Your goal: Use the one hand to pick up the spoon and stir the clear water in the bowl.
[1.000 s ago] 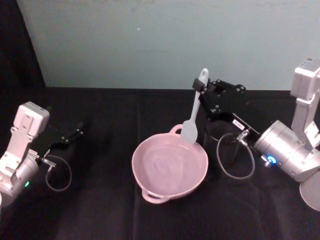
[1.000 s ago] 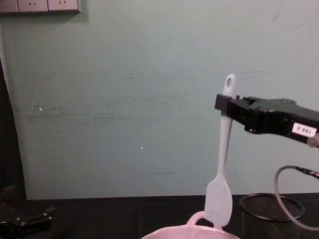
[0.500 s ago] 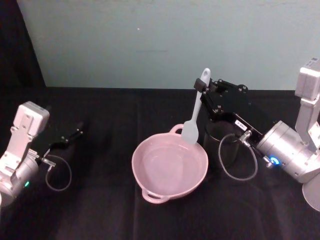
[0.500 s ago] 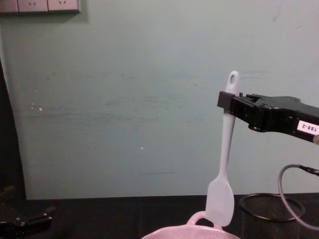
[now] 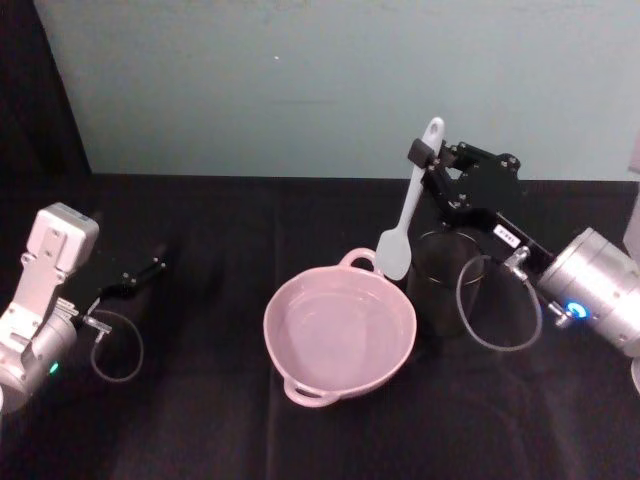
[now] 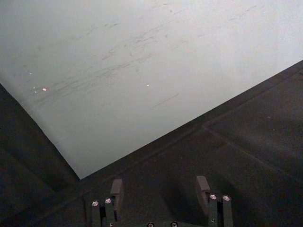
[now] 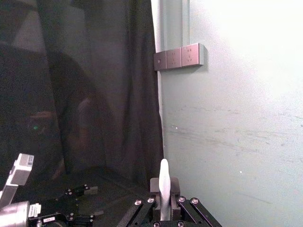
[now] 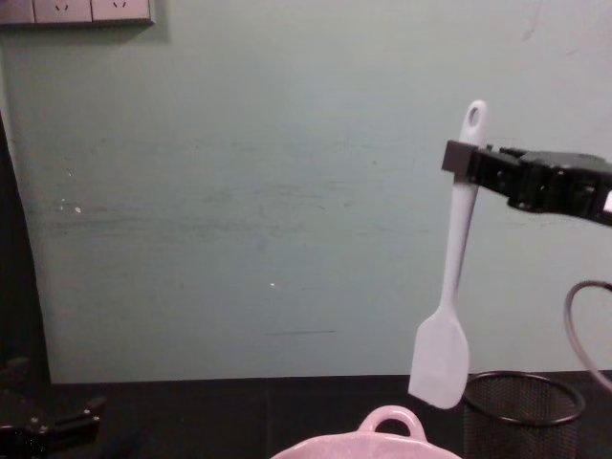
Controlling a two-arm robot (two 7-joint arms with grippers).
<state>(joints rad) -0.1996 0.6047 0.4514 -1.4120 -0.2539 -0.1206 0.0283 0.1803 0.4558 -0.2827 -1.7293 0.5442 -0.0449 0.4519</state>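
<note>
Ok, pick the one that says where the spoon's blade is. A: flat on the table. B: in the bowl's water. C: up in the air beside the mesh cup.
C: the right gripper, shut on the handle, holds the spoon upright, its blade in the air near the bowl's far rim, by the mesh cup; the left gripper is parked, open.

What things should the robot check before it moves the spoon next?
1. Grip on the spoon: the right claw is shut on the handle near its hole. Ok.
2. Blade over the middle of the bowl: it hangs by the far rim, near the mesh cup. Not ok.
3. Blade in the water: it hangs above the bowl. Not ok.
4. Bowl standing upright: ok.
5. The left claw out of the way: open, parked at the left. Ok.
6. How much water: cannot tell.
</note>
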